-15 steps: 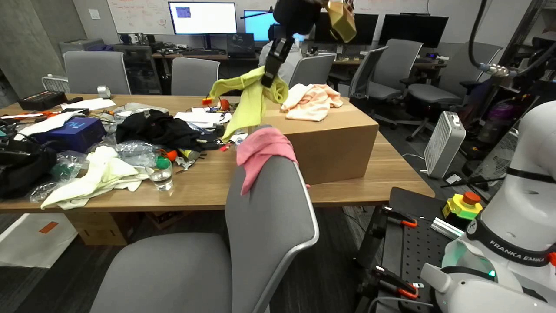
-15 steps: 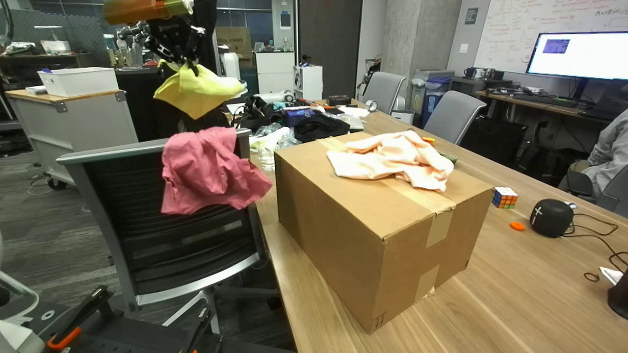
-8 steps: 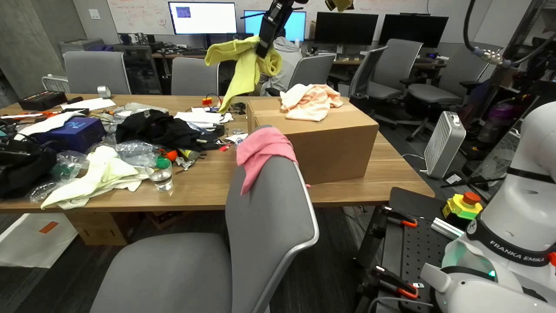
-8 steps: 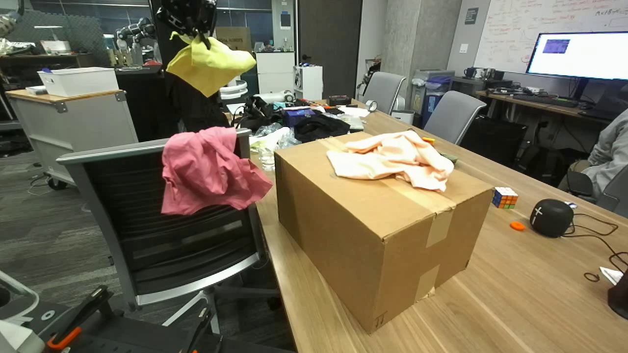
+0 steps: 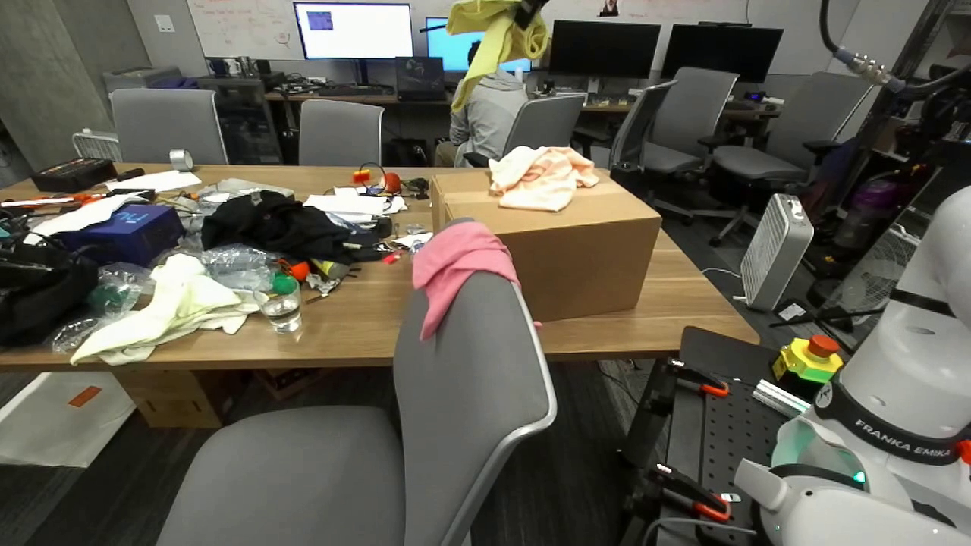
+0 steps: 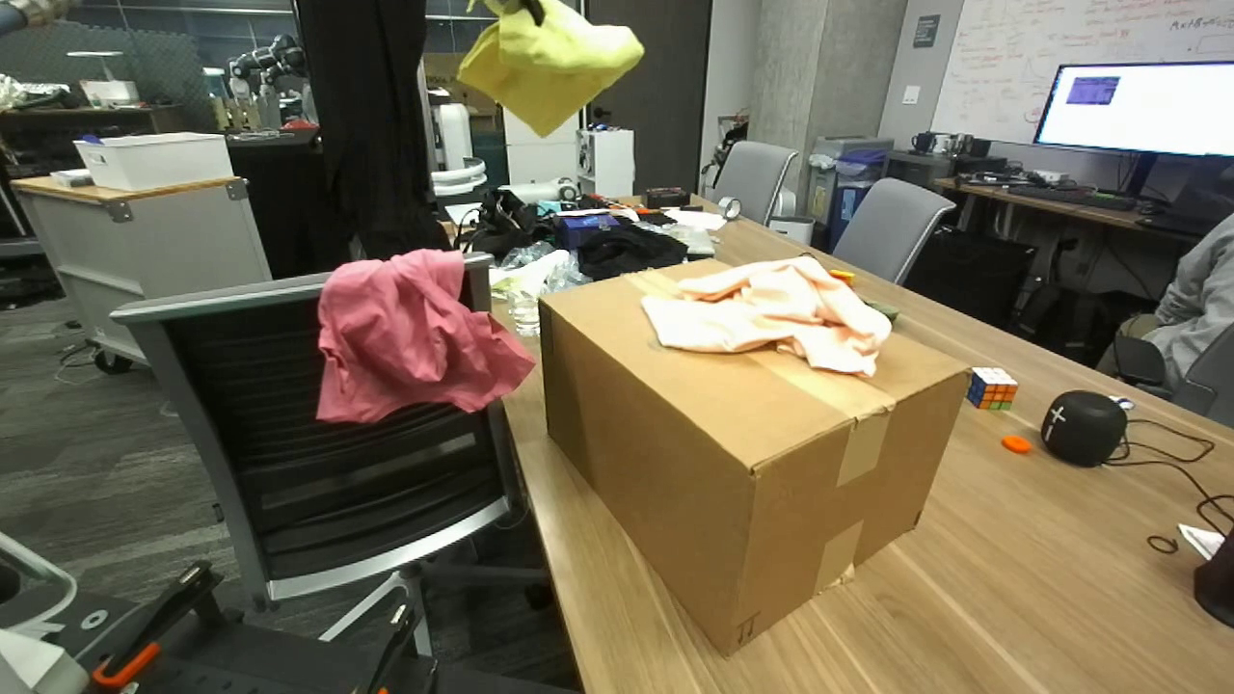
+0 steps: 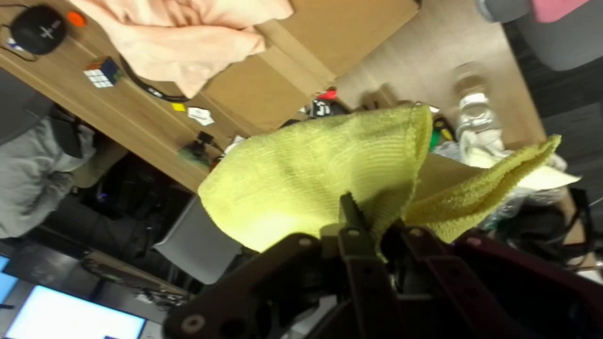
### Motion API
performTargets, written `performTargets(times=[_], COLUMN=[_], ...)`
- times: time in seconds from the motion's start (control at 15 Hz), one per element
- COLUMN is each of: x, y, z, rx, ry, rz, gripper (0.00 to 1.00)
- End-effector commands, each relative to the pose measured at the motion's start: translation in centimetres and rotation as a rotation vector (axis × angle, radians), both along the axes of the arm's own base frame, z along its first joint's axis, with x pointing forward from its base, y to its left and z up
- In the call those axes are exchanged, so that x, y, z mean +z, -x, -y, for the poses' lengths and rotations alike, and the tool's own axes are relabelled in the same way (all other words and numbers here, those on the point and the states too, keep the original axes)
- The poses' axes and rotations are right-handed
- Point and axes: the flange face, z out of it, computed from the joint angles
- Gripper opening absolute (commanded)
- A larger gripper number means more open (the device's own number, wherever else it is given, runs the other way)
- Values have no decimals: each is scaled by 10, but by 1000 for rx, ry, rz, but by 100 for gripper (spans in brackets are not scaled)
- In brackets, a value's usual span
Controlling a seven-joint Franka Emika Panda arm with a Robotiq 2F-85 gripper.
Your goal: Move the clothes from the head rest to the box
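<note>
My gripper (image 7: 374,216) is shut on a yellow cloth (image 7: 301,174), which hangs from the fingertips in the air. The yellow cloth shows at the top of both exterior views (image 5: 501,42) (image 6: 549,63), high above the table; most of the gripper is cut off there. A closed cardboard box (image 5: 584,265) stands on the table, also in the wrist view (image 7: 264,94). A peach cloth (image 6: 771,313) lies crumpled on its top. A pink cloth (image 6: 415,337) hangs over the top of the grey chair's backrest (image 5: 485,364), beside the box.
A glass of water (image 5: 282,307), a pale cloth (image 5: 171,303), a black cloth (image 5: 277,227) and plastic wrap clutter the table. A puzzle cube (image 6: 993,387) and black speaker (image 6: 1085,429) stand beyond the box. A person (image 5: 489,114) sits behind the table.
The gripper has risen with the yellow cloth, then moved to the right in both exterior views. The pink cloth, peach cloth, box and chair have not moved.
</note>
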Motion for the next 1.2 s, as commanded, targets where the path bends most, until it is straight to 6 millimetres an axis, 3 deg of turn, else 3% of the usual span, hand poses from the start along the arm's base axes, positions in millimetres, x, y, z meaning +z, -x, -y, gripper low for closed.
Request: performTargets(times=[0.0,0.2,0.33,0.87,1.13], x=[29,26,13,-68,-94], y=[10,8,-7,-101,-130], z=[62,97,103,90,96], rx=[-190,-305,-359,-586,-690], ry=[12,46,84,256,328], rz=[67,86,80,163,226], gripper=[12,12,12,12,12])
